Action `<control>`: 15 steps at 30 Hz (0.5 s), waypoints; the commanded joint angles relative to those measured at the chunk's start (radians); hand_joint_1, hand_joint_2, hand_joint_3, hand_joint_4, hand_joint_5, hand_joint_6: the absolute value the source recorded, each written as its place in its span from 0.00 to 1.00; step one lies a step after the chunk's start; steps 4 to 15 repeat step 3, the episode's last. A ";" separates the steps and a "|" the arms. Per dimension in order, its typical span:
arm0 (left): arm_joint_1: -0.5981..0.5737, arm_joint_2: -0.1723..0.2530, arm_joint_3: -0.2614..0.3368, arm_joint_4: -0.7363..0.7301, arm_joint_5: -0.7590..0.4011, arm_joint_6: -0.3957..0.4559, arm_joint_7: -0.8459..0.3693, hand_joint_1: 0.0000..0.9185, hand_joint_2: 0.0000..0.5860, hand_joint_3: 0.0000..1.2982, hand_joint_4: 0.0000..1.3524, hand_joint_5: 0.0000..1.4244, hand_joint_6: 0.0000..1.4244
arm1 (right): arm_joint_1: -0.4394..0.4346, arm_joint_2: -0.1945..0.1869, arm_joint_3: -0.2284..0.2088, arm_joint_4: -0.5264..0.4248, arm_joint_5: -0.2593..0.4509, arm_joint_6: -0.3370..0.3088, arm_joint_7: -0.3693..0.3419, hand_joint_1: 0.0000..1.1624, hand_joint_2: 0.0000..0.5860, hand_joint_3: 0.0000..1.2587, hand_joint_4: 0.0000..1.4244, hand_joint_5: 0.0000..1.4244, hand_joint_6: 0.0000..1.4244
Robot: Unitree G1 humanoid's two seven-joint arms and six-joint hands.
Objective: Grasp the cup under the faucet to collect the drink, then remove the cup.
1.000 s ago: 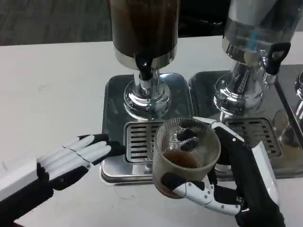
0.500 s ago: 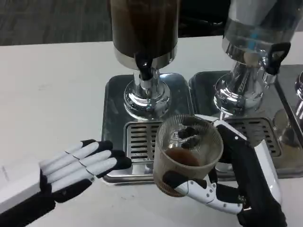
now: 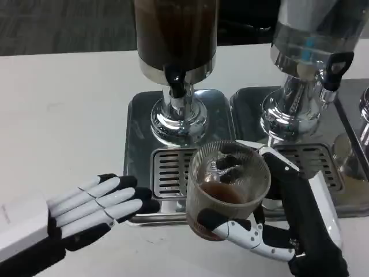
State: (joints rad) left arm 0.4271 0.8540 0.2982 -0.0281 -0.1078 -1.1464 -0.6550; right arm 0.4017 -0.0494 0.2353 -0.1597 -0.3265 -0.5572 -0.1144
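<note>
Cup [image 3: 229, 187], ribbed, clear, holding brown drink, gripped by right hand [image 3: 282, 225].

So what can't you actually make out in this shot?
- Tops of the dark-drink dispenser and the clear dispenser: cut off by the top edge in the head view.
- Right robot hand: palm hidden behind the ribbed clear plastic cup.
- Third steel stand: cropped by the right edge.
</note>
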 commanded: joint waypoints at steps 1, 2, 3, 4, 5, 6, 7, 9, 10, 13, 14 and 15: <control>0.000 0.018 -0.002 0.004 -0.009 -0.010 0.010 0.00 0.11 0.07 0.00 0.00 0.00 | -0.003 0.008 -0.002 -0.031 0.018 -0.012 -0.005 0.84 0.23 0.65 0.65 0.76 0.95; -0.001 0.019 -0.003 0.005 -0.009 -0.009 0.009 0.00 0.11 0.07 0.00 0.00 0.00 | -0.003 0.008 -0.003 -0.031 0.018 -0.012 -0.005 0.84 0.23 0.65 0.65 0.76 0.95; -0.001 0.019 -0.003 0.005 -0.009 -0.009 0.009 0.00 0.10 0.07 0.00 0.00 0.00 | -0.003 0.008 -0.003 -0.030 0.018 -0.013 -0.005 0.84 0.23 0.65 0.65 0.76 0.95; -0.001 0.019 -0.003 0.005 -0.009 -0.009 0.009 0.00 0.10 0.07 0.00 0.00 0.00 | -0.003 0.008 -0.003 -0.030 0.018 -0.013 -0.005 0.84 0.23 0.65 0.65 0.76 0.95; -0.001 0.019 -0.003 0.005 -0.009 -0.009 0.009 0.00 0.10 0.07 0.00 0.00 0.00 | -0.003 0.008 -0.003 -0.030 0.018 -0.013 -0.005 0.84 0.23 0.65 0.65 0.76 0.95; -0.001 0.019 -0.003 0.005 -0.009 -0.009 0.009 0.00 0.10 0.07 0.00 0.00 0.00 | -0.003 0.008 -0.003 -0.030 0.018 -0.013 -0.005 0.84 0.23 0.65 0.65 0.76 0.95; -0.001 0.019 -0.003 0.005 -0.009 -0.009 0.009 0.00 0.10 0.07 0.00 0.00 0.00 | -0.003 0.008 -0.003 -0.030 0.018 -0.013 -0.005 0.84 0.23 0.65 0.65 0.76 0.95; -0.001 0.019 -0.003 0.005 -0.009 -0.009 0.009 0.00 0.10 0.07 0.00 0.00 0.00 | -0.003 0.008 -0.003 -0.030 0.018 -0.013 -0.005 0.84 0.23 0.65 0.65 0.76 0.95; -0.001 0.019 -0.003 0.005 -0.009 -0.009 0.009 0.00 0.10 0.07 0.00 0.00 0.00 | -0.003 0.008 -0.003 -0.030 0.018 -0.013 -0.005 0.84 0.23 0.65 0.65 0.76 0.95; -0.001 0.019 -0.003 0.005 -0.009 -0.009 0.009 0.00 0.10 0.07 0.00 0.00 0.00 | -0.003 0.008 -0.003 -0.030 0.018 -0.013 -0.005 0.84 0.23 0.65 0.65 0.76 0.95; -0.001 0.019 -0.003 0.005 -0.009 -0.009 0.009 0.00 0.10 0.07 0.00 0.00 0.00 | -0.003 0.008 -0.003 -0.030 0.018 -0.013 -0.005 0.84 0.23 0.65 0.65 0.76 0.95; -0.001 0.019 -0.003 0.005 -0.009 -0.009 0.009 0.00 0.10 0.07 0.00 0.00 0.00 | -0.003 0.008 -0.003 -0.030 0.018 -0.013 -0.005 0.84 0.23 0.65 0.65 0.76 0.95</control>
